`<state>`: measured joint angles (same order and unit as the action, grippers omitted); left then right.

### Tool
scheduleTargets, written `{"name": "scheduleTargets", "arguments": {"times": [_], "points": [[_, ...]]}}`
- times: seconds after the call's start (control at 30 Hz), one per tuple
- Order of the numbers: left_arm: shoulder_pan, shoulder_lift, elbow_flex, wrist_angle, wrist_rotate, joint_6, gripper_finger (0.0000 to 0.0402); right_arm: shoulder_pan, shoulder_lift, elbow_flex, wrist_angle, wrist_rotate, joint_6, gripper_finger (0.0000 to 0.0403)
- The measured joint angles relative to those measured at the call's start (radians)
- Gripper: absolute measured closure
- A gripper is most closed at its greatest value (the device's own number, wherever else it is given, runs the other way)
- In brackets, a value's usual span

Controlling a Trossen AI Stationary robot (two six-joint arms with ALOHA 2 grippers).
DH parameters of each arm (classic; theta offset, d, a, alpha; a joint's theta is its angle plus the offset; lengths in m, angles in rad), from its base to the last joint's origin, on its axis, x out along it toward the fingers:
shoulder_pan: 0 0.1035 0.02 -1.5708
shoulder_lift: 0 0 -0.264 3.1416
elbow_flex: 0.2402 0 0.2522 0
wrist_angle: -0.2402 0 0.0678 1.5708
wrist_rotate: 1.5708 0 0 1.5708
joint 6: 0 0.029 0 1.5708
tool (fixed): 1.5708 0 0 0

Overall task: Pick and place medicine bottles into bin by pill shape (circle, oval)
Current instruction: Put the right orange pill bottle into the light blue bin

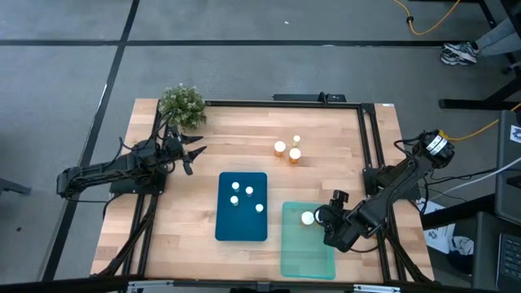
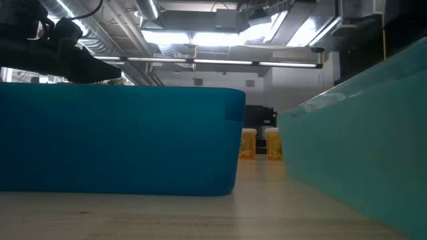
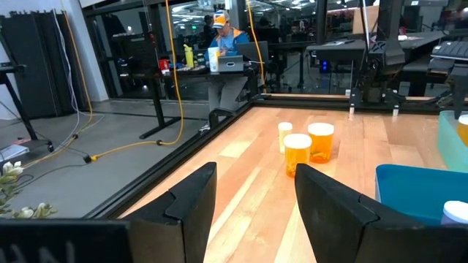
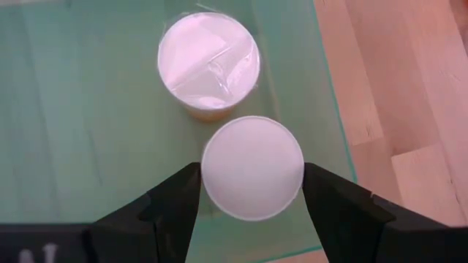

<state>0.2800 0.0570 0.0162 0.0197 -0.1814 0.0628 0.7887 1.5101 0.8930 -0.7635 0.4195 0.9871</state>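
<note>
Right wrist view: right gripper (image 4: 252, 191) clamps a white-capped bottle (image 4: 252, 166), upright.
Second bottle (image 4: 209, 61) stands just ahead in the green bin (image 4: 73, 146); left gripper (image 3: 252, 201) spread, empty.

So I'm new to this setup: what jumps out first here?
The right tool grips a white-capped bottle over the pale green bin, beside another bottle already inside. Four bottles stand in the blue bin, and three wait on the table.

Table (image 1: 326, 155): pale wood planks, smooth matt. Blue bin (image 1: 242, 224): opaque matt plastic. Green bin (image 1: 308, 252): translucent plastic. Bottle caps (image 4: 252, 167): smooth white plastic; bottle bodies (image 3: 297, 155): glossy translucent orange.
</note>
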Motion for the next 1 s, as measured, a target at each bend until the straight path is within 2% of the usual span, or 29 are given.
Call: {"name": "scheduleTargets", "arguments": {"times": [0.1, 0.73, 1.0], "points": [[0.0, 0.0, 0.0, 0.0, 0.0, 0.0, 0.0224, -0.004, 0.0, 0.0, 0.002, 0.03, 0.003, 0.0163], [0.0, 0.0, 0.0, 0.0, 0.0, 0.0, 0.0224, -0.016, 0.0, 0.0, 0.03, 0.008, -0.034, 0.0163], [0.0, 0.0, 0.0, 0.0, 0.0, 0.0, 0.0224, -0.031, 0.0, 0.0, 0.038, 0.0, 0.054, 0.0161]]}}
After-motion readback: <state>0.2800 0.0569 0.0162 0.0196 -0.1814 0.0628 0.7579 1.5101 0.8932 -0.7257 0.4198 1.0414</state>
